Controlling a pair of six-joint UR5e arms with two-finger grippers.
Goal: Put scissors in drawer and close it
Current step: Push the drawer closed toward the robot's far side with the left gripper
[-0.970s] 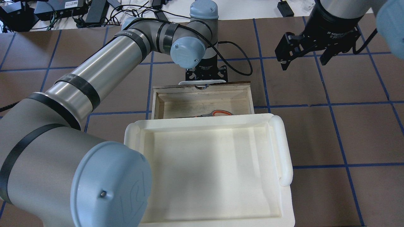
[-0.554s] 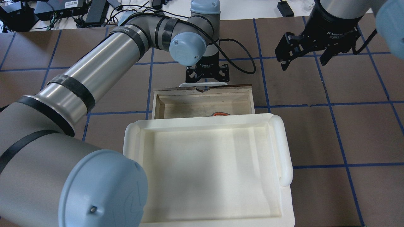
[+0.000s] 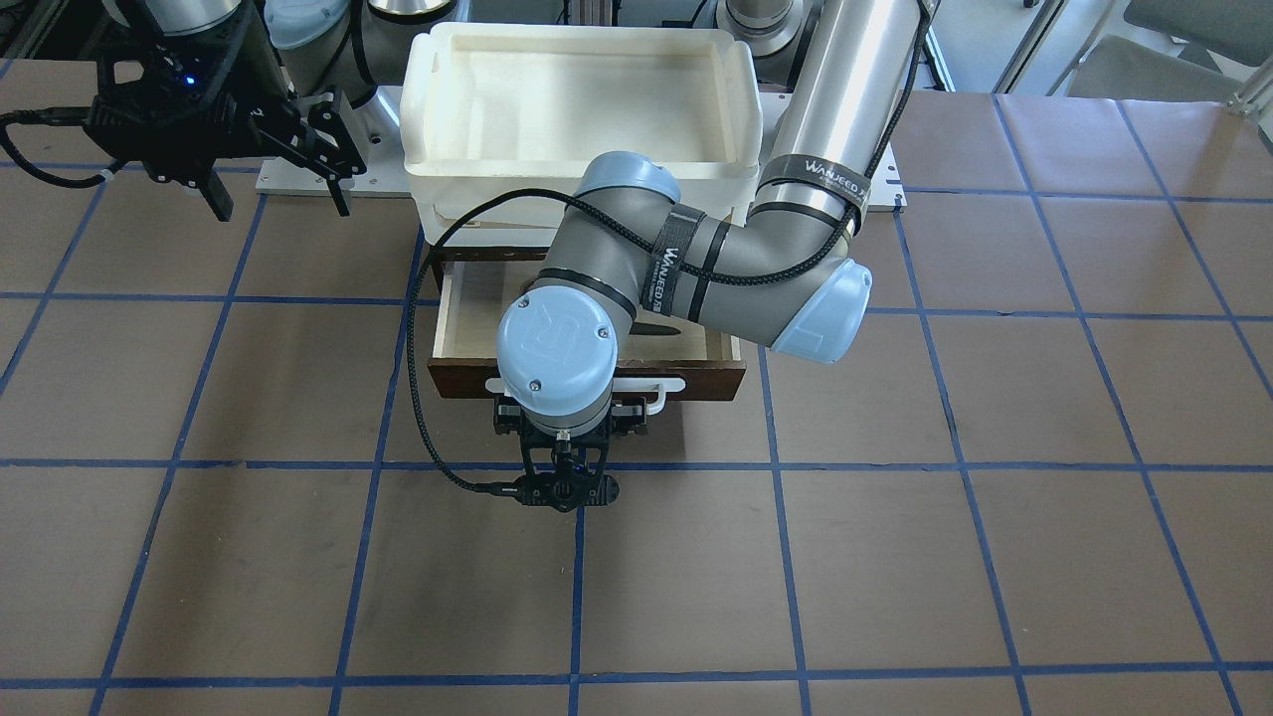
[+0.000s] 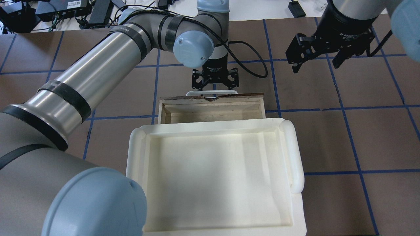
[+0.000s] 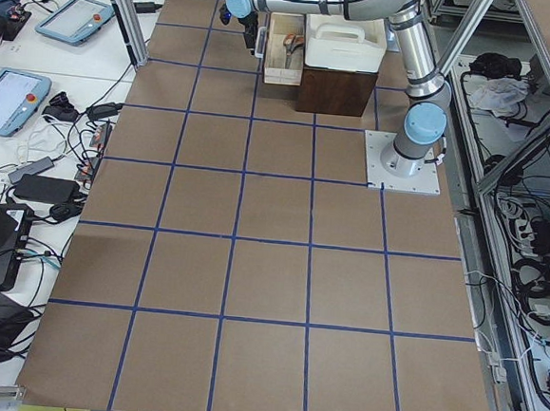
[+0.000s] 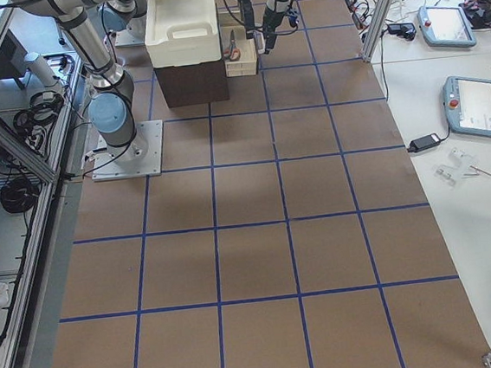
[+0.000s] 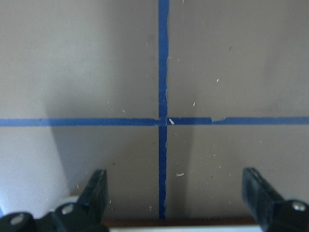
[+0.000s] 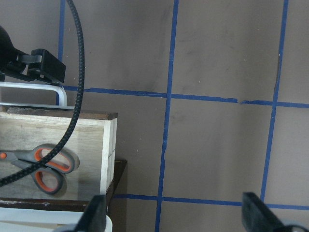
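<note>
The drawer [image 4: 210, 111] is partly open, its box sliding under a white tray; its dark front [image 4: 249, 95] and white handle [image 4: 197, 93] face away from me. The scissors [image 8: 46, 164] lie in the drawer, seen in the right wrist view and hidden under the tray in the overhead view. My left gripper [image 4: 215, 87] is open and empty, right at the handle on the outer side of the drawer front. Its fingers [image 7: 96, 193] frame bare table. My right gripper [image 4: 316, 67] is open and empty, hovering to the right of the drawer.
The white plastic tray [image 4: 295, 154] sits on a dark cabinet above the drawer. The left arm's black cable [image 4: 252, 65] loops beside the wrist. The table is brown with blue grid lines. Cables and devices lie beyond the far edge [image 4: 65, 9].
The left gripper has pushed the drawer front toward the tray. The drawer has slid further in, and the scissors' orange handle has gone out of the overhead view. The right arm is still.
</note>
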